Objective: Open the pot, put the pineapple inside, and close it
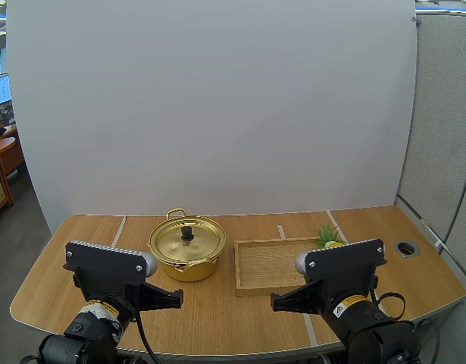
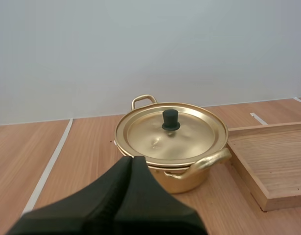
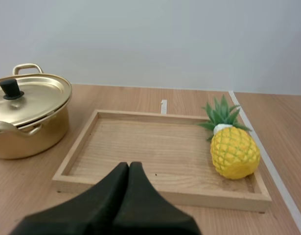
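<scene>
While the lid (image 2: 189, 134) sits flat on the gold pot (image 1: 189, 269), black knob (image 2: 171, 120) up, no step of the task shows as done. Pot stands on the wooden counter (image 1: 217, 318), with the wooden tray (image 3: 150, 147) just beside it to the right. Toy pineapple (image 3: 234, 152) lies in the tray at its right end, leaves pointing away from the arms. Left pincer (image 2: 132, 160): fingers pressed together into one wedge, holding nothing, hovering short of the pot's near side and aimed at it. Right pincer (image 3: 129, 166): likewise closed and empty, at the tray's near edge. Left to do, by my reading: lift the lid, carry the pineapple into the pot, set the lid back on.
</scene>
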